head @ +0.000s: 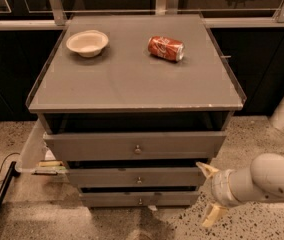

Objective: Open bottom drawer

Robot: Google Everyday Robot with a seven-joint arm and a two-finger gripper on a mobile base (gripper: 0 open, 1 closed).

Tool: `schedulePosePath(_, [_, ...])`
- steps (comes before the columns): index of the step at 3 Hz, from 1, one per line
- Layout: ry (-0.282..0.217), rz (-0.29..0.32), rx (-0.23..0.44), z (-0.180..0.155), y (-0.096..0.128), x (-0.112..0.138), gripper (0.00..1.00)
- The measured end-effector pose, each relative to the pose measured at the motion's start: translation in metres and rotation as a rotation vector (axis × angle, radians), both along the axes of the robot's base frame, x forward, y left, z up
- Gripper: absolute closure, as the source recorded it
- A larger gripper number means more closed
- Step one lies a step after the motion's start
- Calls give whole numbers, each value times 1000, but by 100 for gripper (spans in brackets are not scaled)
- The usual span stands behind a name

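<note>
Shows a grey cabinet point(132, 84) filling mid-frame, the bottom drawer point(107, 200) at lower centre beneath two wider fronts, the gripper point(209, 193) just beside its right end at lower right, fingers spread and empty, plus a red can point(166, 48) and bowl point(87, 42) on top.

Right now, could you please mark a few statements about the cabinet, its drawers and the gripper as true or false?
1. The can lies on its side on the cabinet top. True.
2. The bowl sits right of the can in the camera view. False: it sits left of it.
3. The gripper grips the bottom drawer by its knob. False: the gripper is open, off to the right of the drawers and clear of the knob.
4. The bottom drawer has the narrowest front of the three. True.
</note>
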State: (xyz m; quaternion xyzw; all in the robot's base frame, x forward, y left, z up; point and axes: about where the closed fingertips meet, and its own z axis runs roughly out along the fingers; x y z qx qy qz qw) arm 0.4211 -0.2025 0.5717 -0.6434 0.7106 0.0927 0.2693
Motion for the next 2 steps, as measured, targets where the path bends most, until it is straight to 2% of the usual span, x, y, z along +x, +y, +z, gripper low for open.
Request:
schedulePosePath(1, [-28, 13, 18, -48, 4, 4, 0])
schedulePosePath(2, [6, 6, 3, -92, 4, 12, 0])
